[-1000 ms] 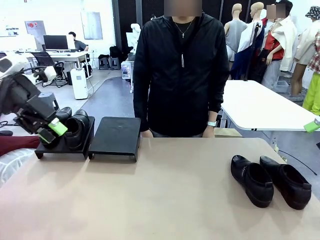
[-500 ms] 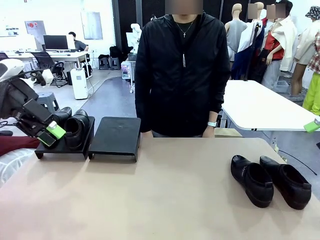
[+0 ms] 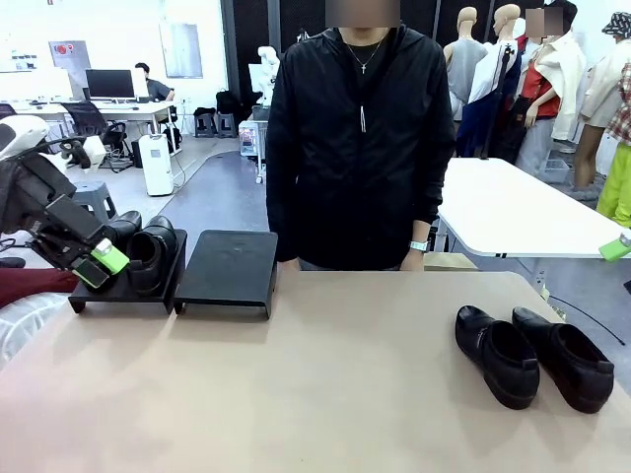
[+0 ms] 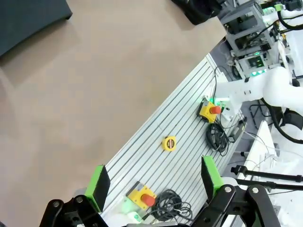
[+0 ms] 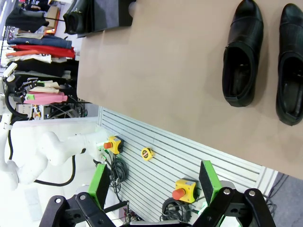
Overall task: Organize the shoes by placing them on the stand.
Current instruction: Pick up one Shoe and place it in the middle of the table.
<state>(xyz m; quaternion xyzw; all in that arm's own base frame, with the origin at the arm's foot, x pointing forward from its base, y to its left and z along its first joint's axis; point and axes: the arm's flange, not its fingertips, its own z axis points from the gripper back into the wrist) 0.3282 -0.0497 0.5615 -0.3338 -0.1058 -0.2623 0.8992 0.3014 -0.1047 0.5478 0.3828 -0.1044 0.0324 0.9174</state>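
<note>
Shoes in glossy black leather [image 3: 498,357] lie on the tan table [image 3: 345,394], well apart from the low matte-black stand [image 3: 229,268]; we hold the wide-open, empty right gripper [image 5: 154,182] still, well above the tabletop.

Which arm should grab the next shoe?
Right. The loose shoes lie on the table's right side, ahead of the right gripper, jaws open. The left gripper sits far off by the stand.
</note>
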